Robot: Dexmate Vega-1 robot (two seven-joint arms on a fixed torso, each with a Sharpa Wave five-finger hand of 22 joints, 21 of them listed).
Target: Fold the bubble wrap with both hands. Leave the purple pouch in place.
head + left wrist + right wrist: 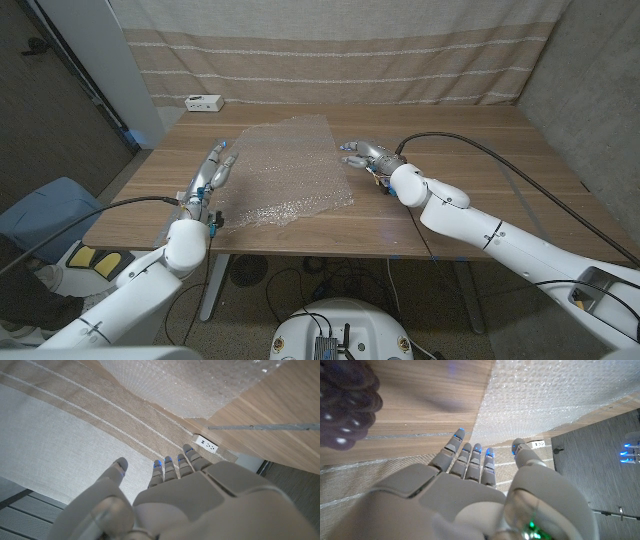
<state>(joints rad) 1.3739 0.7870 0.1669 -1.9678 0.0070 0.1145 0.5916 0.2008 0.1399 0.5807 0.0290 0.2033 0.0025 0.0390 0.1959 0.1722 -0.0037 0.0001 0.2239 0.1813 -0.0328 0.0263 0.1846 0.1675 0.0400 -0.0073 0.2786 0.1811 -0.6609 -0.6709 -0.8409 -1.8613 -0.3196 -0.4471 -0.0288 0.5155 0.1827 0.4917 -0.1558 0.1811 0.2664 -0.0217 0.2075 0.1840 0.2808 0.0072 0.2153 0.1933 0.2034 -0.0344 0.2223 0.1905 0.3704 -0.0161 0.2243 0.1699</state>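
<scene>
A clear sheet of bubble wrap (287, 172) lies spread out on the wooden table (480, 150), near its middle. My left hand (210, 172) is beside the sheet's left edge, fingers straight and apart, holding nothing. My right hand (365, 155) is at the sheet's right edge with its fingers spread toward it, also holding nothing; I cannot tell whether the tips touch. In the left wrist view my left hand (165, 495) points past the wrap (200, 380). My right hand (470, 490) reaches toward the wrap (555, 395) in the right wrist view.
A small white box (203, 101) sits at the table's back left corner, also seen as the white box (206, 444). A striped curtain (330, 50) hangs behind the table. A dark blurred shape (345, 400) is close to the right wrist camera.
</scene>
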